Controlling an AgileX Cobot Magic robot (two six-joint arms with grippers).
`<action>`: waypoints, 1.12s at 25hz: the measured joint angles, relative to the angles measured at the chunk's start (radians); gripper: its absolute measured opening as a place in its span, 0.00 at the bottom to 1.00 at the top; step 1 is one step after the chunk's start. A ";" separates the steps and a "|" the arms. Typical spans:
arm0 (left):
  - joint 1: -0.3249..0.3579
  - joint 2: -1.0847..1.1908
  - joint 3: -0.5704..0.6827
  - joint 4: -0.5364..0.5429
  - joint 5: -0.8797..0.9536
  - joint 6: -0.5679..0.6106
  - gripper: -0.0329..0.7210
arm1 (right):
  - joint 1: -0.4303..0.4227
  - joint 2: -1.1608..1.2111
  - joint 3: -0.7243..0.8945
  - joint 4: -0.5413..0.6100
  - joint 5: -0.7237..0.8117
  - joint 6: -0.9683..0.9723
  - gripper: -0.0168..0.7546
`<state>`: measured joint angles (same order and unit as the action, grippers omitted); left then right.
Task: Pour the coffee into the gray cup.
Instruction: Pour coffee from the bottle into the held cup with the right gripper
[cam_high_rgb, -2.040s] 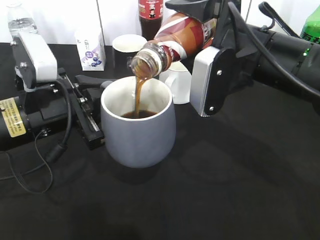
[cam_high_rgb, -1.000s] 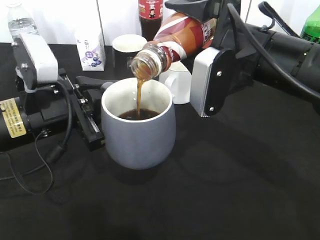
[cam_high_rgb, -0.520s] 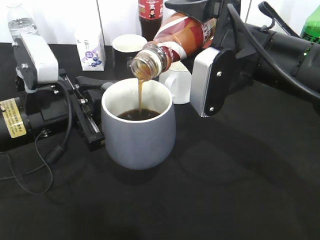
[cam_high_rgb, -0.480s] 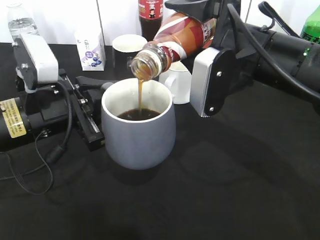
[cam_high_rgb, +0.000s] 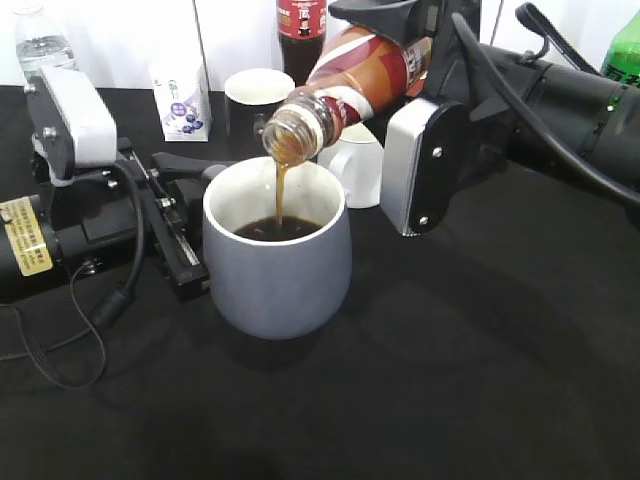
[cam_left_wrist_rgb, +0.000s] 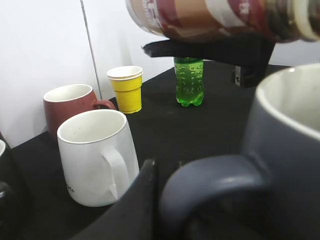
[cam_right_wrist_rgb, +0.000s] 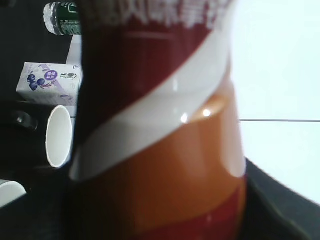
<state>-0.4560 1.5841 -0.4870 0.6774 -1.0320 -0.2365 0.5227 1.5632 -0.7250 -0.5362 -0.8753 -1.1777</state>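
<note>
The gray cup (cam_high_rgb: 278, 262) stands in the middle of the black table, with dark coffee inside. My right gripper (cam_high_rgb: 402, 85) is shut on the Nescafe coffee bottle (cam_high_rgb: 350, 72) and holds it tilted over the cup, mouth down to the left. A thin brown stream (cam_high_rgb: 281, 195) runs from the mouth into the cup. The bottle's label fills the right wrist view (cam_right_wrist_rgb: 160, 150). My left gripper (cam_high_rgb: 185, 185) is at the cup's left side. In the left wrist view the cup's handle (cam_left_wrist_rgb: 210, 182) sits against one black finger (cam_left_wrist_rgb: 142, 200); the other finger is hidden.
Behind the cup stand a white mug (cam_high_rgb: 355, 170), a black mug (cam_high_rgb: 255, 95), a cola bottle (cam_high_rgb: 300, 25), a small carton (cam_high_rgb: 182, 100) and a water bottle (cam_high_rgb: 40, 40). The left wrist view shows a maroon mug (cam_left_wrist_rgb: 67, 102), a yellow paper cup (cam_left_wrist_rgb: 127, 87) and a green bottle (cam_left_wrist_rgb: 189, 80).
The coffee keeps streaming into the cup and its level has risen. The bottle's mouth is in about the same place. The cup and left arm have not moved.
</note>
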 joint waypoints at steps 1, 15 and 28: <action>0.000 0.000 0.000 0.000 0.000 0.000 0.12 | 0.000 0.000 0.000 0.000 0.000 -0.001 0.71; 0.000 0.000 0.000 0.001 0.000 0.000 0.12 | 0.000 0.000 0.000 0.000 -0.001 -0.005 0.71; 0.000 0.000 0.000 0.001 0.000 0.003 0.12 | 0.000 0.000 -0.003 0.000 -0.007 -0.005 0.71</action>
<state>-0.4560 1.5841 -0.4870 0.6784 -1.0320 -0.2331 0.5227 1.5632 -0.7280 -0.5362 -0.8826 -1.1825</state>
